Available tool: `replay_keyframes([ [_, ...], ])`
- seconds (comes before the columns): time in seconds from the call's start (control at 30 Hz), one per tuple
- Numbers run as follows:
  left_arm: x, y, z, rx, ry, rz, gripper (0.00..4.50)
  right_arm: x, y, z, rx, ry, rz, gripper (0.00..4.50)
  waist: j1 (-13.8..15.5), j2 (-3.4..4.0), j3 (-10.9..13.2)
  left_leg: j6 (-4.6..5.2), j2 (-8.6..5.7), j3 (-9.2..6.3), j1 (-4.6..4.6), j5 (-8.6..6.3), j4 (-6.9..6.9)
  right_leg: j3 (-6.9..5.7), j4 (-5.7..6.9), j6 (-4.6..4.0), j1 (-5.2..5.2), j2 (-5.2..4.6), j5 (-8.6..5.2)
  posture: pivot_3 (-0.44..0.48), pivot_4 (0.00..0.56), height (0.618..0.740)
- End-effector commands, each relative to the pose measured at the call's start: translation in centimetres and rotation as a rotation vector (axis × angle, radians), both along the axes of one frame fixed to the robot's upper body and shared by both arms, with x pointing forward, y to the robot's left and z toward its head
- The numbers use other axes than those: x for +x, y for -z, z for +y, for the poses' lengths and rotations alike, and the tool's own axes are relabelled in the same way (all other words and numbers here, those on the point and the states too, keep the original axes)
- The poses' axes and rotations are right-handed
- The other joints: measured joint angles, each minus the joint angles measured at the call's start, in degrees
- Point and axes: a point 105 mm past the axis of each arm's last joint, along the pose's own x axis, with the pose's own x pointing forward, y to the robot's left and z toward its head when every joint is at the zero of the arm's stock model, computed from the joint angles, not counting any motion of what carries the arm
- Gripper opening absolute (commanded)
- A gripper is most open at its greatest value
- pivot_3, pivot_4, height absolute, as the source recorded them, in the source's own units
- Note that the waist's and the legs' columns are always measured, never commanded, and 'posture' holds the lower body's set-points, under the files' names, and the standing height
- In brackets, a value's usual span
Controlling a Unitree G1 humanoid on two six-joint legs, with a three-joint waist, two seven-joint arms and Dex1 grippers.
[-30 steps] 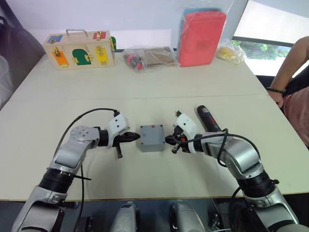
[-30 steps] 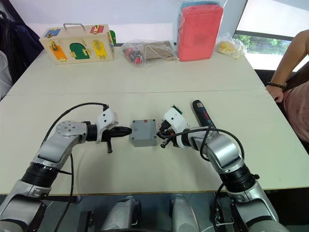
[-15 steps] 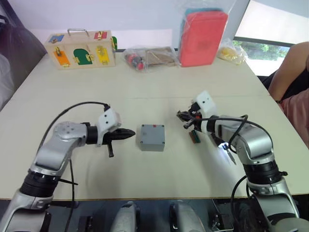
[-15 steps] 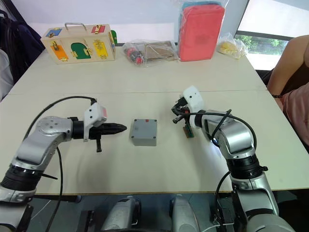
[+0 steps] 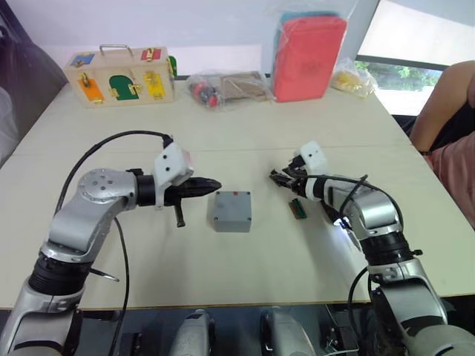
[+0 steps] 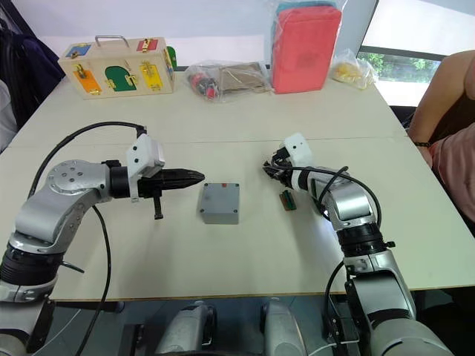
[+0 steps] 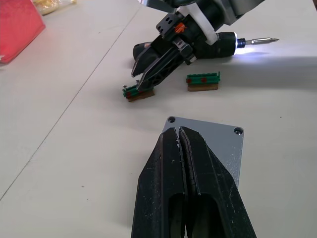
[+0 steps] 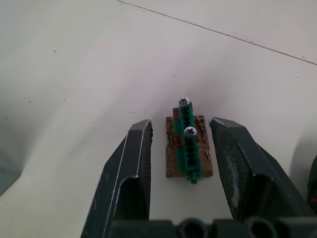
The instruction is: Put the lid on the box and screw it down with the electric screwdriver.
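Lid (image 7: 213,144) on box | left fingers (image 7: 190,188) closed | right fingers (image 8: 133,163) apart astride connector (image 8: 187,146)

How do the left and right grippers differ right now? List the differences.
The left gripper is shut; the right gripper is open. The left gripper points at the box; the right gripper straddles a green connector, with its fingers clear of it on both sides. Both hold nothing; only the right one sits low over the table.

Bright, even daylight; soft shadows
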Motion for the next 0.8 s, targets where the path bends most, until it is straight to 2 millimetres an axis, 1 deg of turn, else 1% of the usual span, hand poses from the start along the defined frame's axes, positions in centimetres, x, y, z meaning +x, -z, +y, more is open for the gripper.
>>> replay_keyframes([
  [0.03, -0.28, -1.0, -0.38, -0.008, 0.011, -0.04, 0.0, 0.4, -1.41, 0.35, 0.019, -0.011, -0.053, 1.9, 0.0, 0.0, 0.0, 0.0, 0.0, 0.0, 0.0, 0.0, 0.0, 0.0, 0.0, 0.0, 0.0, 0.0, 0.0, 0.0, 0.15, 0.73],
  [0.53, -0.55, -0.94, -0.45, -0.014, 0.007, -0.036, 0.0, 0.59, -1.19, 0.22, 0.024, -0.001, -0.043, 1.9, 0.0, 0.0, 0.0, -0.01, 0.0, 0.01, 0.0, 0.0, 0.0, 0.0, 0.0, 0.0, 0.0, 0.0, 0.0, 0.0, 0.15, 0.73],
  [0.57, -0.56, -0.95, -0.5, -0.015, 0.007, -0.036, 0.0, 0.62, -1.25, 0.2, 0.024, 0.0, -0.044, 1.53, 0.1, 0.0, 0.0, -0.01, 0.0, 0.01, 0.0, 0.0, 0.0, 0.0, 0.0, 0.0, 0.0, 0.0, 0.0, 0.0, 0.15, 0.73],
  [0.6, -0.55, -0.95, -0.53, -0.017, 0.008, -0.036, 0.0, 0.65, -1.29, 0.18, 0.025, 0.001, -0.046, 1.29, 0.1, 0.0, 0.0, -0.01, 0.0, 0.01, 0.0, 0.0, 0.0, 0.0, 0.0, 0.0, 0.0, 0.0, 0.0, 0.0, 0.15, 0.73],
  [0.63, -0.55, -0.96, -0.6, -0.018, 0.009, -0.036, 0.0, 0.69, -1.4, 0.14, 0.025, 0.002, -0.049, 0.9, 0.0, 0.0, 0.0, -0.01, 0.0, 0.01, 0.0, 0.0, 0.0, 0.0, 0.0, 0.0, 0.0, 0.0, 0.0, 0.0, 0.15, 0.73],
  [0.7, -0.56, -0.94, -0.68, -0.018, 0.011, -0.035, 0.0, 0.74, -1.61, 0.08, 0.027, 0.005, -0.055, 0.27, 0.0, 0.0, 0.0, -0.01, 0.0, 0.01, 0.0, 0.0, 0.0, 0.0, 0.0, 0.0, 0.0, 0.0, 0.0, 0.0, 0.15, 0.73],
  [0.73, -0.59, -0.92, -0.7, -0.018, 0.012, -0.034, 0.0, 0.76, -1.73, 0.05, 0.03, 0.006, -0.058, 0.1, 0.1, 0.0, 0.0, -0.01, 0.0, 0.01, 0.0, 0.0, 0.0, 0.0, 0.0, 0.0, 0.0, 0.0, 0.0, 0.0, 0.15, 0.73],
  [0.8, -0.63, -0.9, -0.71, -0.018, 0.014, -0.033, 0.0, 0.75, -1.86, 0.01, 0.033, 0.007, -0.06, 0.1, 0.1, 0.0, 0.0, -0.01, 0.0, 0.01, 0.0, 0.01, 0.0, 0.0, 0.0, 0.0, 0.0, 0.0, 0.0, 0.0, 0.15, 0.73],
])
